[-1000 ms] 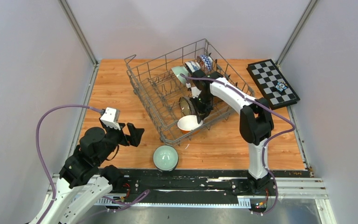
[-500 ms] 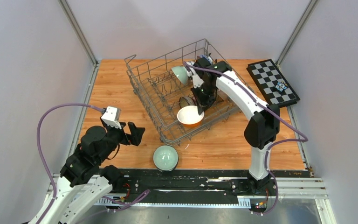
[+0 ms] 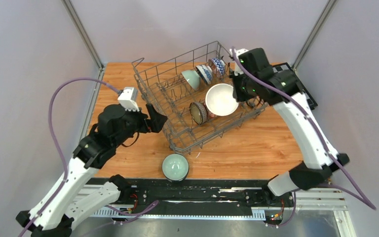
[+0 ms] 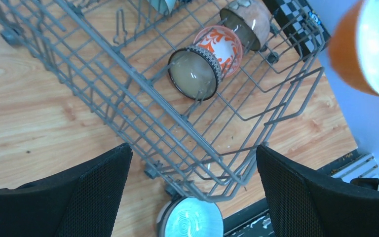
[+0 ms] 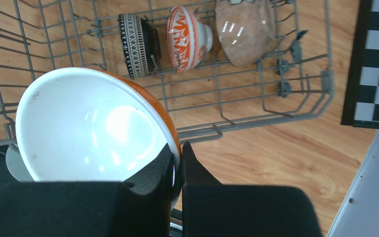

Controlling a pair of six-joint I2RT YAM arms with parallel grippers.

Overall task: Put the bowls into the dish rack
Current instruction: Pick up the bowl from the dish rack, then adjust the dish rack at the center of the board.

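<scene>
The grey wire dish rack [image 3: 154,95] stands at the middle back of the wooden table. My right gripper [image 3: 237,94] is shut on the rim of an orange bowl [image 3: 221,99] with a white inside, held tilted in the air above the rack's right part. In the right wrist view the fingers [image 5: 177,158] pinch that bowl's rim [image 5: 94,128]. A dark-rimmed beige bowl [image 3: 198,112], a pale green bowl [image 3: 191,79] and blue-white bowls [image 3: 205,74] stand on edge in the rack. My left gripper [image 3: 158,121] is open and empty by the rack's near left wall. Another pale green bowl [image 3: 175,167] stands upright on the table.
A black-and-white chequered board [image 5: 375,64] lies right of the rack, mostly hidden by the right arm in the top view. The left wrist view shows the rack's near corner [image 4: 212,190] just above the upright bowl [image 4: 191,219]. A red-white bowl [image 4: 224,42] stands behind the beige one [image 4: 195,74].
My right arm has lifted the orange bowl from the rack's near part, up and toward the far right. My left arm has moved forward to the rack's near left wall.
</scene>
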